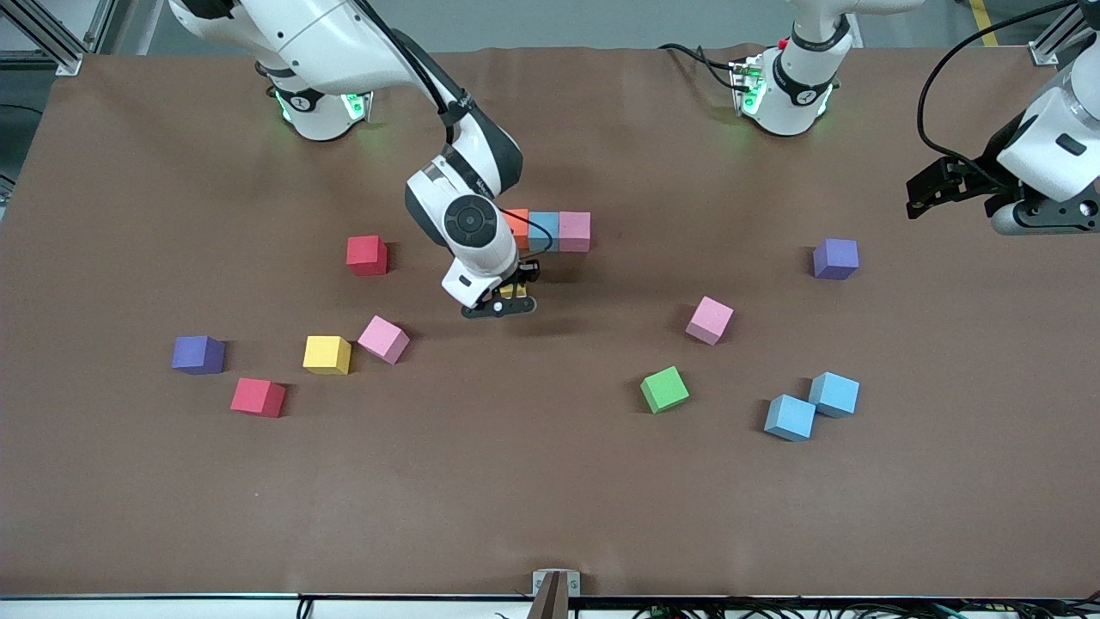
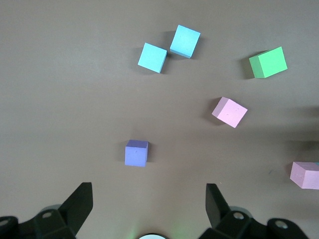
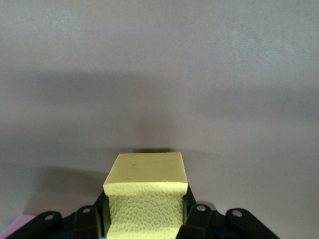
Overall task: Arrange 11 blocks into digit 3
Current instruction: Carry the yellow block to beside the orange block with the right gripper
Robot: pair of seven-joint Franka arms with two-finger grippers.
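Brown bench, no readable writing | right pincer clamps yellow block just beside orange-blue-pink row | left pincer waits, spread, above purple cube

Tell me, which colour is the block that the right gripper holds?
Yellow. The block sits between the right gripper's fingers; the right wrist view shows it best.

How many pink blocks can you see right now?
3. One pink block ends the row beside the light blue block. A second sits close to the loose yellow block. The third lies apart, farther from the camera than the green block. None seems hidden.
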